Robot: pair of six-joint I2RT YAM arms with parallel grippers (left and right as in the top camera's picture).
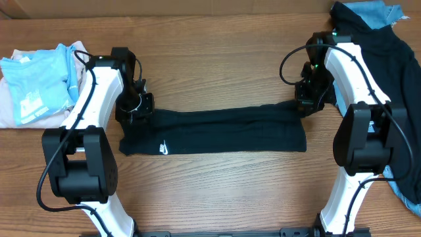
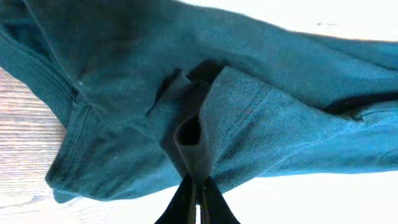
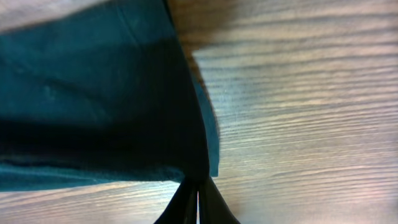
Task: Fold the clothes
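Note:
The clothes, a black T-shirt [image 1: 217, 135] with a small white swoosh near its left end, lie folded into a long band across the middle of the wooden table. My left gripper [image 1: 136, 105] is at the band's upper left corner, shut on a pinch of the cloth [image 2: 205, 149], which bunches up over the fingertips [image 2: 186, 199]. At the band's upper right corner my right gripper [image 1: 308, 100] is shut on the shirt's edge [image 3: 186, 124]. In both wrist views the fabric [image 3: 93, 93] looks dark teal.
A light-blue tee with white print [image 1: 39, 82] lies folded at the far left on a pale garment. A dark pile with blue denim [image 1: 388, 39] sits at the back right, running down the right edge behind the right arm.

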